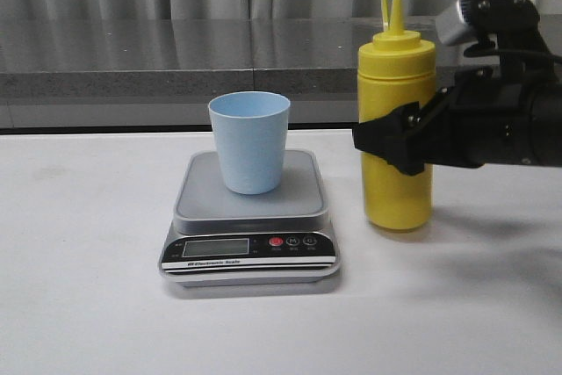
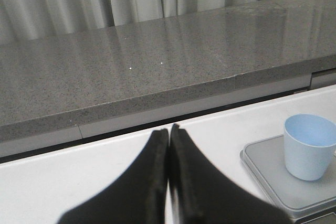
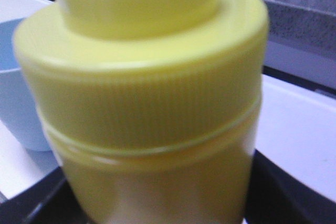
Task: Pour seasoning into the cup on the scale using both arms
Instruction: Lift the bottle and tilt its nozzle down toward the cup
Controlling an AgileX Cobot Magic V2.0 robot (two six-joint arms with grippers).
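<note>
The yellow seasoning bottle (image 1: 397, 85) stands upright on the white table, right of the scale (image 1: 250, 252). Its small cap is off the nozzle and stands up on its thin stalk. My right gripper (image 1: 395, 142) comes in from the right and is closed around the bottle's middle, one black finger on each side. The bottle fills the right wrist view (image 3: 147, 93). The pale blue cup (image 1: 249, 142) stands upright on the scale's platform and looks empty. My left gripper (image 2: 169, 129) is shut and empty, left of the scale (image 2: 268, 174) and the cup (image 2: 310, 148), and out of the front view.
A grey stone-look ledge (image 1: 176, 59) runs along the back of the white table (image 1: 88, 305), with curtains behind it. The scale's display and buttons face the front edge.
</note>
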